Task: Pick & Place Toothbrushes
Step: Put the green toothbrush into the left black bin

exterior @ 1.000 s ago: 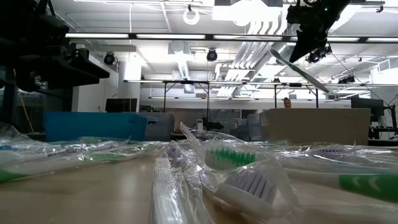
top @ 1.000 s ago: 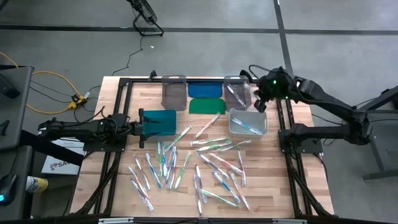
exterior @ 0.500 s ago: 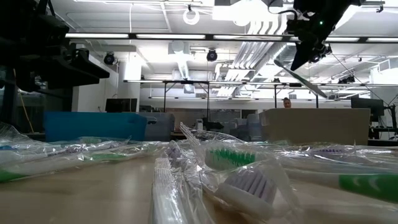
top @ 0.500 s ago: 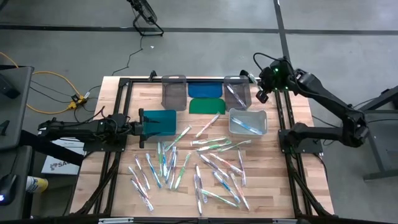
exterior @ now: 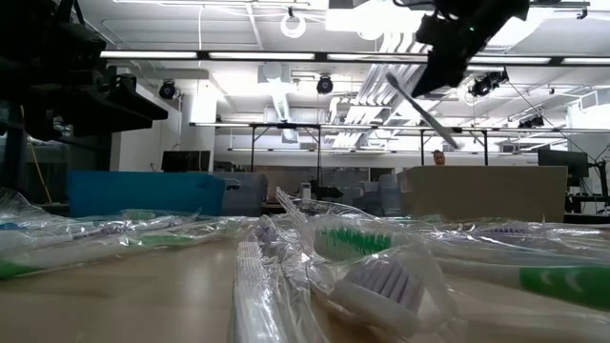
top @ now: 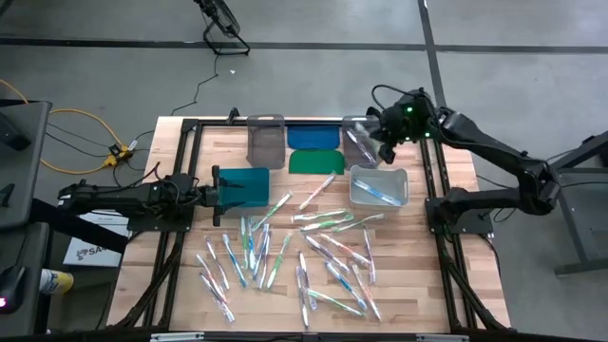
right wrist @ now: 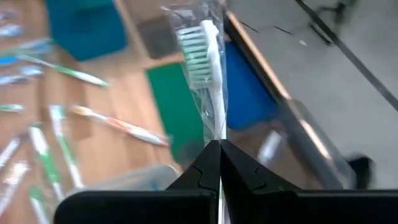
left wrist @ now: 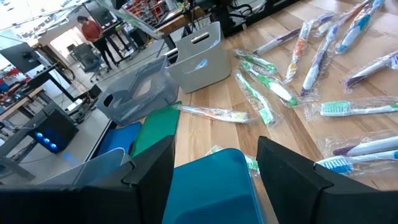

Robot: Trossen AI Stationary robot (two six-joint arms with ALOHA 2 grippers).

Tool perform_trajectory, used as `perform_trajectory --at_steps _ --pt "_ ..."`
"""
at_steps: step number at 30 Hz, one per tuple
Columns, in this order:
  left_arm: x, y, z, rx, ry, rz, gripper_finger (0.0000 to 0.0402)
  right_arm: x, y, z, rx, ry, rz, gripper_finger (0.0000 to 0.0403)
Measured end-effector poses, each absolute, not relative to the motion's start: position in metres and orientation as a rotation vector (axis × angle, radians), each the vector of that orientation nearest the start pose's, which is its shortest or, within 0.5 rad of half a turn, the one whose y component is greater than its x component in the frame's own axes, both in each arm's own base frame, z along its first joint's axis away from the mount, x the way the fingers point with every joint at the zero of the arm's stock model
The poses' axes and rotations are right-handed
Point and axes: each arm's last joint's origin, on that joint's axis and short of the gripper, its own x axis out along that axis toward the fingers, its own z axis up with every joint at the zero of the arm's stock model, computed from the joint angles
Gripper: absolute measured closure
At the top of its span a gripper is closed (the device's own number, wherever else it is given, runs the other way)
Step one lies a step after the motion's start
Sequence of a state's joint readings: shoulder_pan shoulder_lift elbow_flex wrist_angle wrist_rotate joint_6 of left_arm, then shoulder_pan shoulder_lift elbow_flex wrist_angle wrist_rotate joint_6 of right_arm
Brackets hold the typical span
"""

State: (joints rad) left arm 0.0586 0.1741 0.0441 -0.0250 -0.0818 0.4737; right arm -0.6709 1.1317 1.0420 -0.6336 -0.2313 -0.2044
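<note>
Many wrapped toothbrushes lie flat and scattered on the wooden table. My right gripper hangs high over the clear bin at the far right, shut on a wrapped toothbrush with green bristles; the low view shows that toothbrush slanting in the air. My left gripper waits open at the left edge. Its fingers stand on either side of the near end of a teal bin; whether they touch it, I cannot tell. My right gripper pinches the wrapped toothbrush's handle between its two fingertips. The fingers slant down from the table's right side. The bristle head sticks out ahead of the fingers, and the toothbrush is lifted clear, tilted in the air.
A pale bin holding a blue-marked toothbrush stands near the right rail. A grey bin stands at the far middle, with a blue lid and a green lid flat beside it. Black frame rails run along both table sides.
My right gripper has swung slightly toward the table's left with the toothbrush, staying near the clear far bin, and has turned. The toothbrush stays lifted and slanted in the shut fingers.
</note>
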Motion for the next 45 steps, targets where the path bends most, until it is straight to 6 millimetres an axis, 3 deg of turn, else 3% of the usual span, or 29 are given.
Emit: perform_trajectory --at_steps 7,14,26,38,45 --pt "0.106 0.009 0.162 0.474 0.185 0.101 0.0183 0.221 -0.115 0.306 0.117 0.706 -0.288 0.04" --pt "0.106 0.009 0.162 0.474 0.186 0.101 0.0183 0.242 -0.088 0.308 0.122 0.648 -0.287 0.04" --pt "0.106 0.009 0.165 0.462 0.154 0.111 0.0183 0.253 -0.058 0.312 0.11 0.602 -0.316 0.0401" --pt "0.107 0.01 0.172 0.475 0.097 0.187 0.0183 0.261 -0.053 0.287 0.122 0.457 -0.301 0.0401" --pt "0.107 0.011 0.179 0.519 0.031 0.21 0.0183 0.265 -0.053 0.286 0.094 0.378 -0.27 0.0401"
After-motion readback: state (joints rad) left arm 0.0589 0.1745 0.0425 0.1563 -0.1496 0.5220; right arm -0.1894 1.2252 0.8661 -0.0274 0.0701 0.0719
